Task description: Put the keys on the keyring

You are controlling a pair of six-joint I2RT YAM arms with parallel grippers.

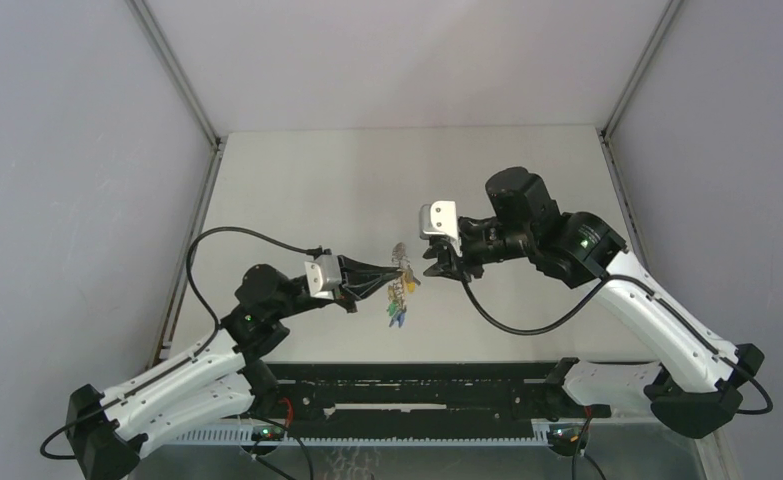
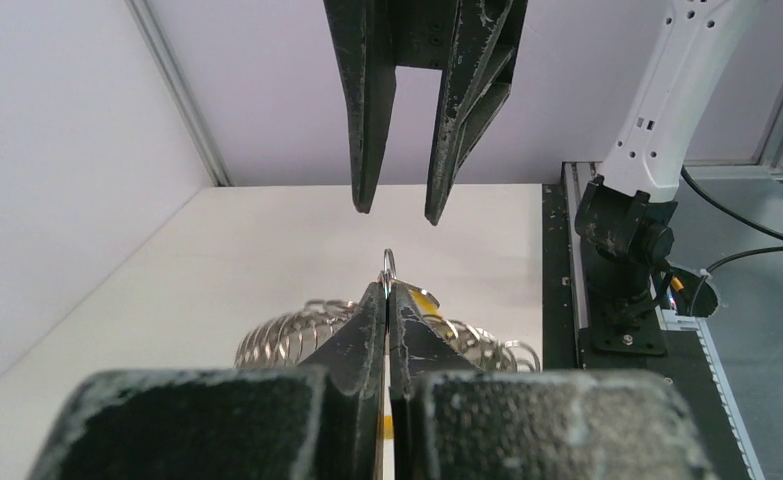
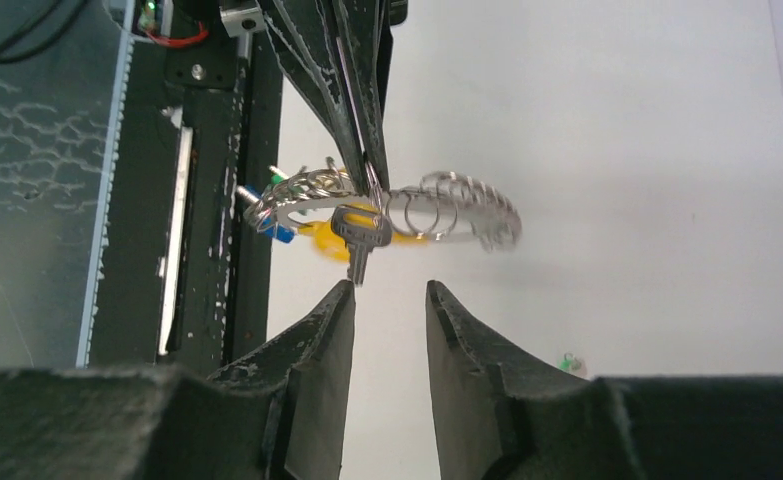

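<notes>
Both arms reach inward above the table, tips facing. The left gripper pinches the keyring aloft; the right gripper, jaws narrowly parted, hovers just beside 1 hanging key.

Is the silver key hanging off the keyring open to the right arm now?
Likely yes: the open right gripper faces the silver key dangling from the keyring in the left gripper, nothing between them.

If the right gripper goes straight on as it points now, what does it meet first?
Probably the silver key hanging from the keyring, just ahead of the open right gripper. The left gripper, shut on the keyring, is beyond it. Depth is uncertain.
</notes>
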